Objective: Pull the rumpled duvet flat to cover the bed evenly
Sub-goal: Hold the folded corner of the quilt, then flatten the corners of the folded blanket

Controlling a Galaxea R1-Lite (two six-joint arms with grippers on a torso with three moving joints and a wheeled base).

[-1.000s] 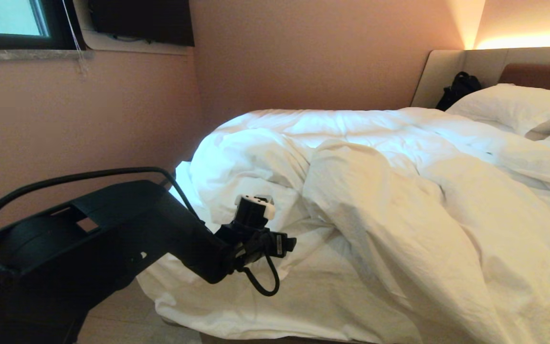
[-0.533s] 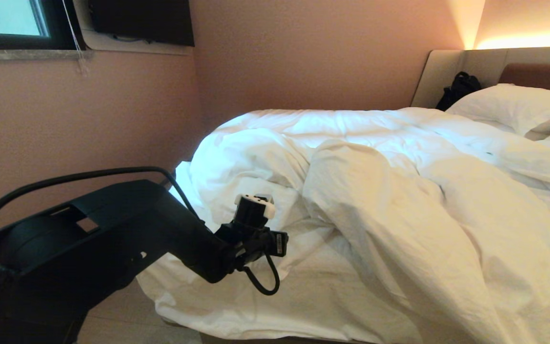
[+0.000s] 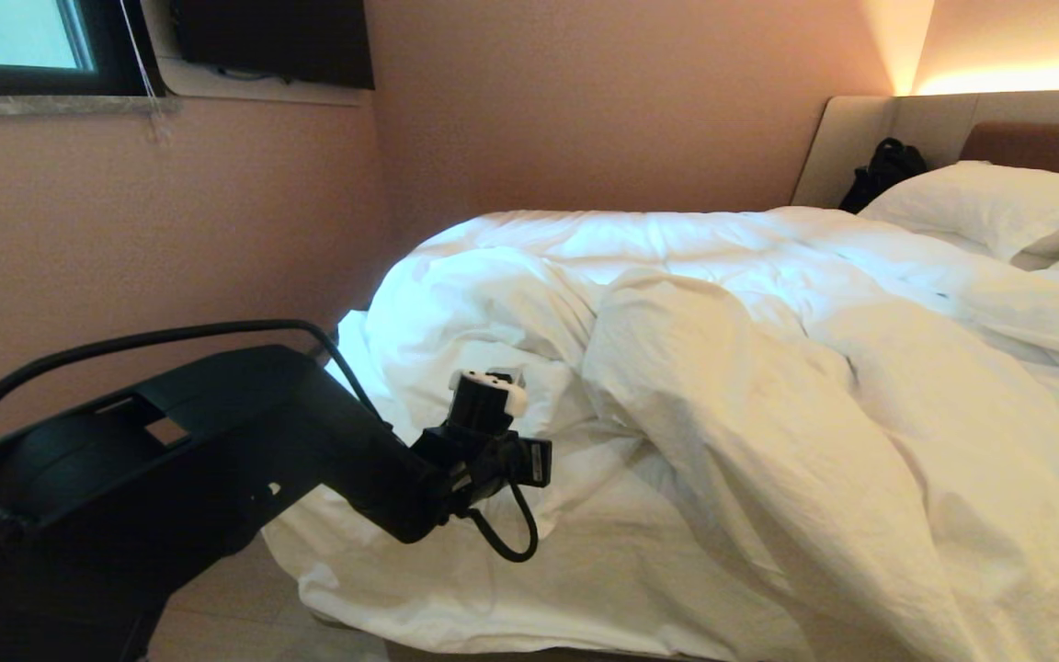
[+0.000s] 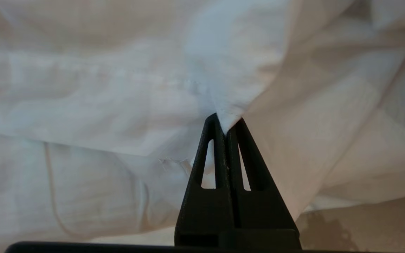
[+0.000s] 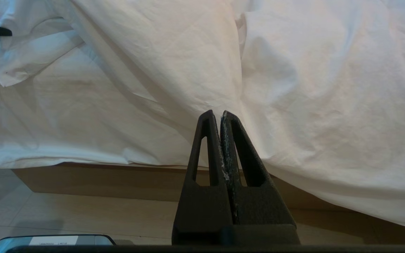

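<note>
White duvet point(image 4: 276, 88) fold pinched in left end effector point(image 4: 226, 123).

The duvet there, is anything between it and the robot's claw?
Nothing visible. The left gripper is shut on a fold of the duvet at the bed's foot corner. The right gripper is shut, empty, by the bed's side.

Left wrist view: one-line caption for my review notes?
Left tool shut on a pinched fold of the white duvet.

The duvet point(image 3: 768, 386) lay bunched on the bed point(image 5: 118, 181); my left tool point(image 4: 226, 123) sat at its left fold, pillows point(image 3: 998, 207) behind.
</note>
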